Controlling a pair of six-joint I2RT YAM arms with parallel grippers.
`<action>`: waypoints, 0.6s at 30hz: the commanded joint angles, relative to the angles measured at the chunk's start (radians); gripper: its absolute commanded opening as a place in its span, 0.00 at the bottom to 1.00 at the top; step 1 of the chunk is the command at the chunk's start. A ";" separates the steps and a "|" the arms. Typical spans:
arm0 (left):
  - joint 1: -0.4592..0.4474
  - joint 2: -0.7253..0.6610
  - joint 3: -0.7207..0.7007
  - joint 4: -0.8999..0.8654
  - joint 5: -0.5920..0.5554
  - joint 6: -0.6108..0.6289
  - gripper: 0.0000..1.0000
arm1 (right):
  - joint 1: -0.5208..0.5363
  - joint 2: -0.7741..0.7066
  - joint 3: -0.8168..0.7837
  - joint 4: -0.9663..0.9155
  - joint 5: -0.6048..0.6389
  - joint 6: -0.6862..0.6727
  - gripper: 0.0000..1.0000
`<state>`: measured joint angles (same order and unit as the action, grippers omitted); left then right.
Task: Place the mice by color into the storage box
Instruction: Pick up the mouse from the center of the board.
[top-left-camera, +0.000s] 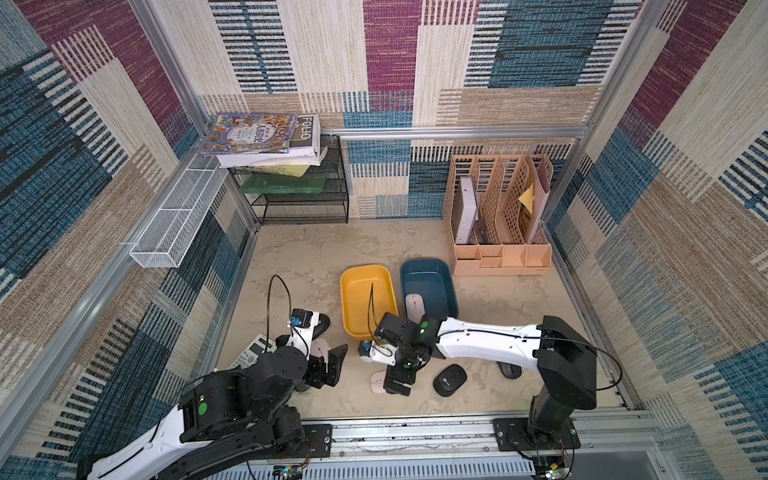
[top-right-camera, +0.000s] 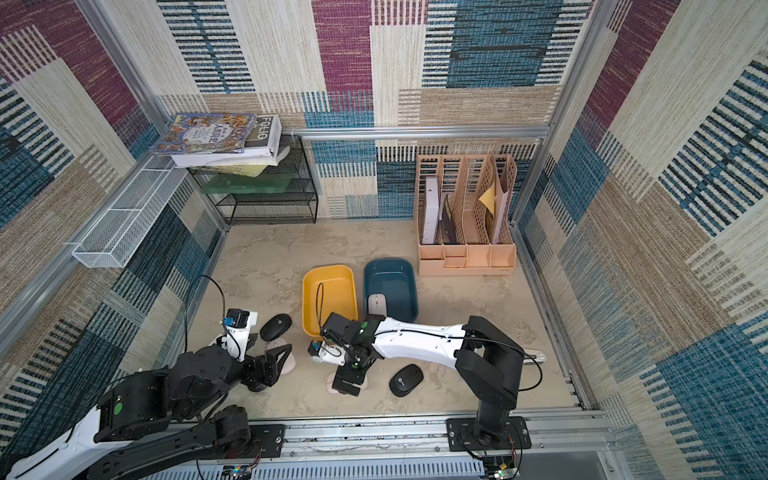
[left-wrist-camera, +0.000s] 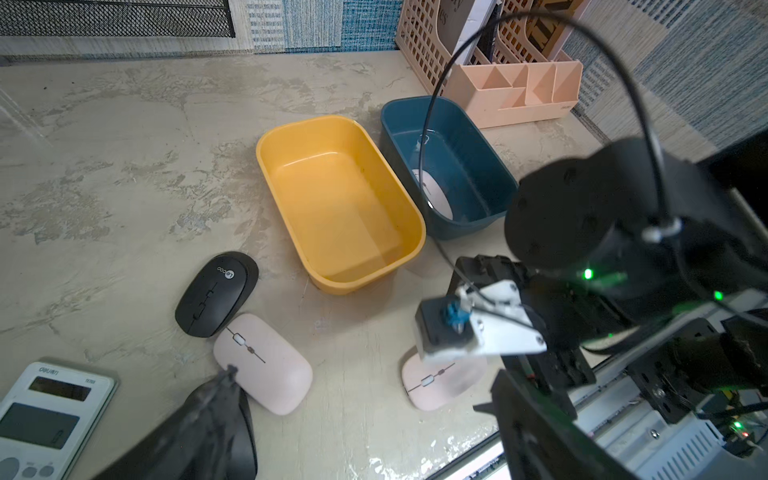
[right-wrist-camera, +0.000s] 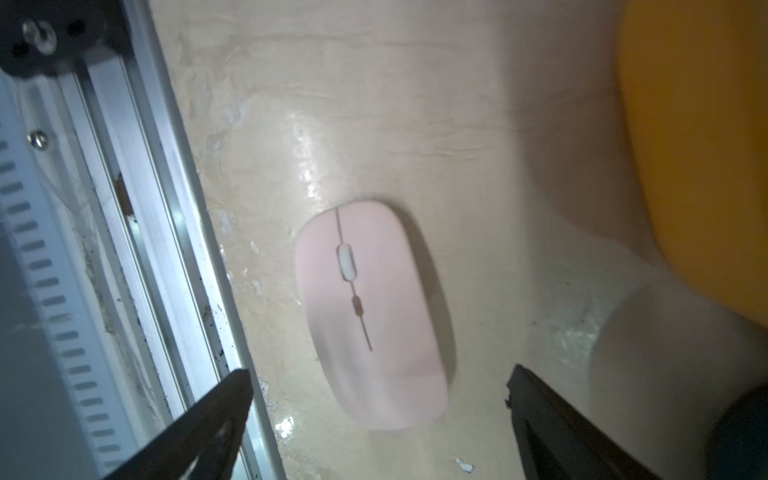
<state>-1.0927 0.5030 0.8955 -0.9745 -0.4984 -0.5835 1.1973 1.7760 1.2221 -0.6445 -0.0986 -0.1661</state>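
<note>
In a top view we lose most of one pink mouse (top-left-camera: 376, 380) under the right arm (top-left-camera: 478, 337) | half a black mouse (top-left-camera: 510, 370) behind it | calculator (top-left-camera: 252, 354) partly under the left arm (top-left-camera: 266, 374) | right wrist: yellow box (right-wrist-camera: 698, 145) blurred, cropped by the edge

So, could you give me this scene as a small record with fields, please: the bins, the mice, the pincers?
yellow bin: empty
blue bin: one pink mouse inside
left pincer: open, by a second pink mouse beside a black mouse
right pincer: open, above a third pink mouse on the table
other black mice: three on table, one of them partly under the right arm
calculator: near left arm
</note>
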 joint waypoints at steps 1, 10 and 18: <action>0.000 0.026 0.014 -0.005 -0.012 0.003 0.99 | 0.029 0.018 0.012 0.007 0.105 -0.141 1.00; 0.001 0.023 -0.010 -0.007 -0.026 0.005 0.99 | 0.033 0.073 0.033 0.007 0.112 -0.186 0.99; 0.000 -0.024 -0.013 -0.050 -0.054 -0.015 0.99 | 0.035 0.098 0.020 0.034 0.075 -0.196 1.00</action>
<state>-1.0927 0.4850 0.8810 -1.0008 -0.5304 -0.5873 1.2293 1.8683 1.2427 -0.6247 -0.0090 -0.3470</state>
